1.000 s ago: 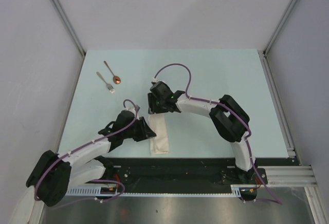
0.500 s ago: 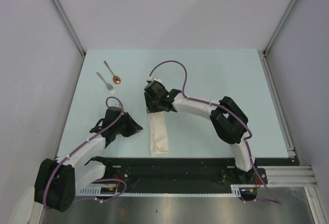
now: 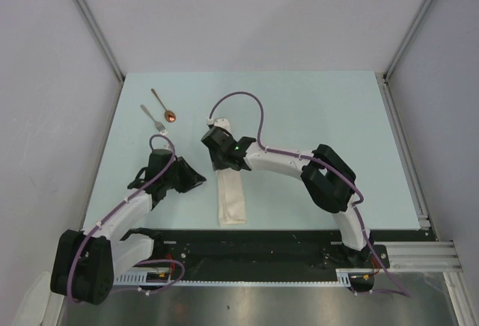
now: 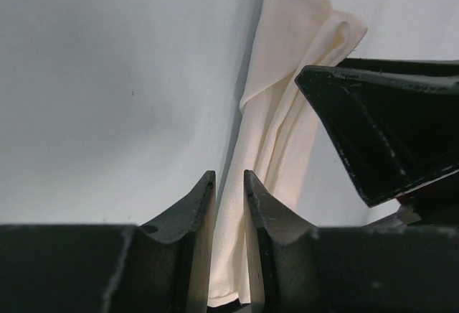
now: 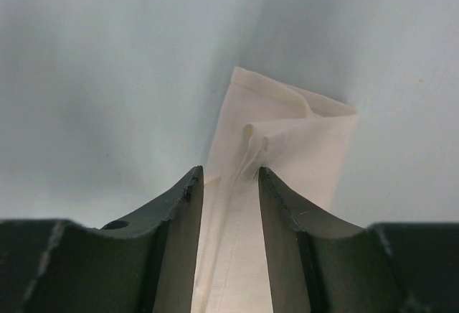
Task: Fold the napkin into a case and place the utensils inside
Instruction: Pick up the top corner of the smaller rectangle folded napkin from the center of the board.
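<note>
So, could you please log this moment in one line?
napkin folded narrow; right gripper astride far end; left gripper beside; fork, spoon outside

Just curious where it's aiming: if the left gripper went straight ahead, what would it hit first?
Probably the napkin, lying just ahead of the left gripper; depth is unclear.

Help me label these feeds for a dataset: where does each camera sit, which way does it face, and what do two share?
Top external: fixed high behind the robot, looking down on the table; left arm and right arm show, fork and spoon lie far left.
Left wrist: on the left arm, looking along the napkin; fingers of the left gripper frame the bottom.
Right wrist: on the right arm, looking down at the napkin's end; fingers of the right gripper stand at the bottom.
Shared: all three show the napkin.
</note>
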`<control>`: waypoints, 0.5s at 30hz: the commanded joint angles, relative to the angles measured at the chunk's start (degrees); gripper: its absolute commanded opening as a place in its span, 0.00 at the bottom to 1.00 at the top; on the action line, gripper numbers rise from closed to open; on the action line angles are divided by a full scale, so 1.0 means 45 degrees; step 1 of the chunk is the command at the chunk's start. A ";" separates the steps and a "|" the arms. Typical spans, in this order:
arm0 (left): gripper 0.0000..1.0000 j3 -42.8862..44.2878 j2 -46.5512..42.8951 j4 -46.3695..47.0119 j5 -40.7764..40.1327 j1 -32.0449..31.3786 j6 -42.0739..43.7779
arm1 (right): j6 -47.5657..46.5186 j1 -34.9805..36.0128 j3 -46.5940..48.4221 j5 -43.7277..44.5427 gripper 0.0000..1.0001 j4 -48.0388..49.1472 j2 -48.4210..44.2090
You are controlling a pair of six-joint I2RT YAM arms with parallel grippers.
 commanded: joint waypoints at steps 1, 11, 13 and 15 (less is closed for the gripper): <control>0.26 0.0484 0.0061 0.0341 0.0226 0.0250 0.0223 | -0.0728 0.0523 0.0359 0.1471 0.40 0.0077 0.0338; 0.27 0.1265 0.0335 -0.0147 0.0069 0.0992 0.0340 | -0.1139 0.1247 0.1062 0.3501 0.34 -0.0508 0.1041; 0.27 0.1363 0.0355 -0.0147 0.0108 0.1186 0.0379 | -0.1178 0.1324 0.1102 0.3659 0.35 -0.0626 0.1177; 0.27 0.1460 0.0432 -0.0205 0.0128 0.1266 0.0380 | -0.1217 0.1344 0.1102 0.3796 0.35 -0.0607 0.1217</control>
